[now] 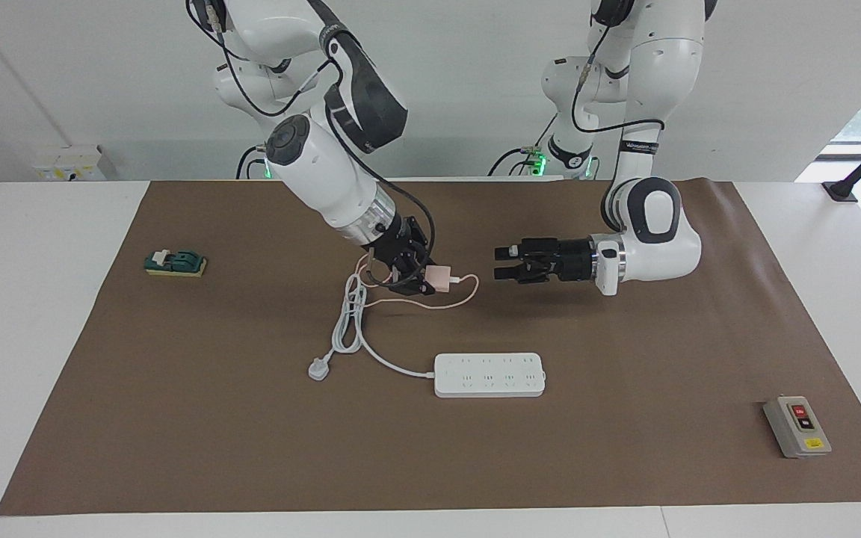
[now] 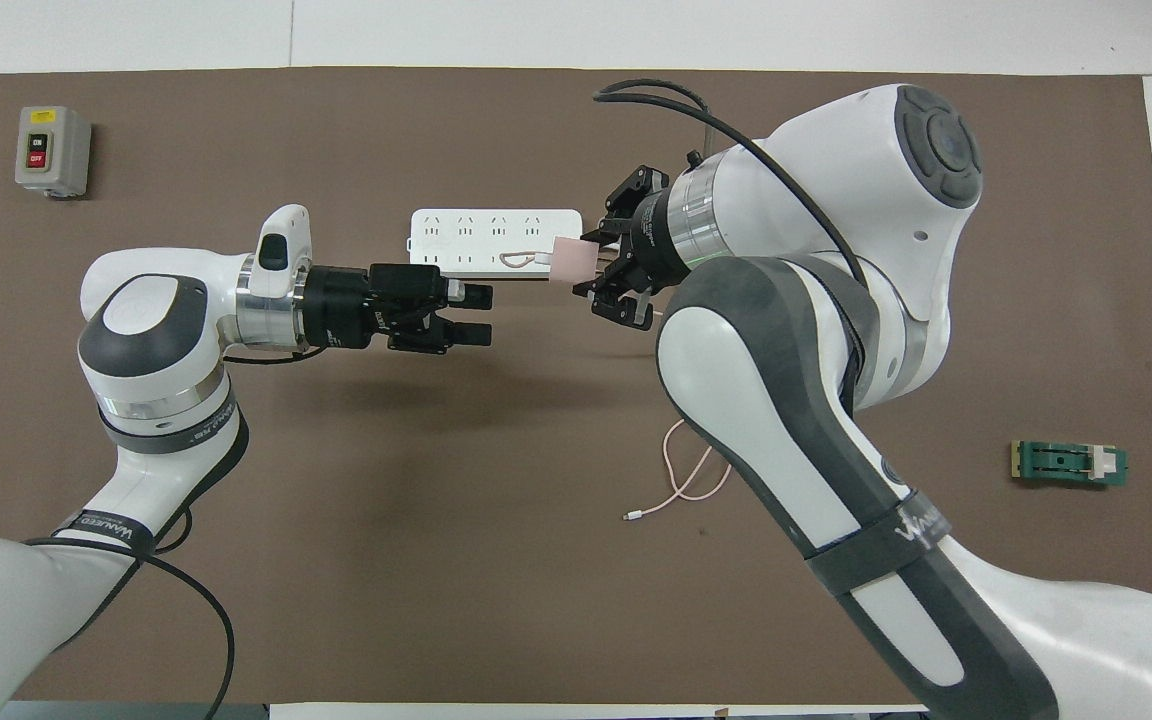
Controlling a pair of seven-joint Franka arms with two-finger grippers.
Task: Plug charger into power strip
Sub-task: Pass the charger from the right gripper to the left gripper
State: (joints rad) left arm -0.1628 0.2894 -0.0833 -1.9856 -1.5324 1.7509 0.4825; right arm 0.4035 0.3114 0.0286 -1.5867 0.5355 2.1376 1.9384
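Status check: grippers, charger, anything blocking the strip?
Right gripper shut on charger, raised over the mat. Left gripper open, empty, facing it. Power strip flat, sockets unobstructed.

One high camera faces the robots across the table (image 1: 64, 336); another looks steeply down over it.

You have open air above the power strip (image 1: 489, 374), but its coiled white cord (image 1: 348, 329) clutters the table beside it.
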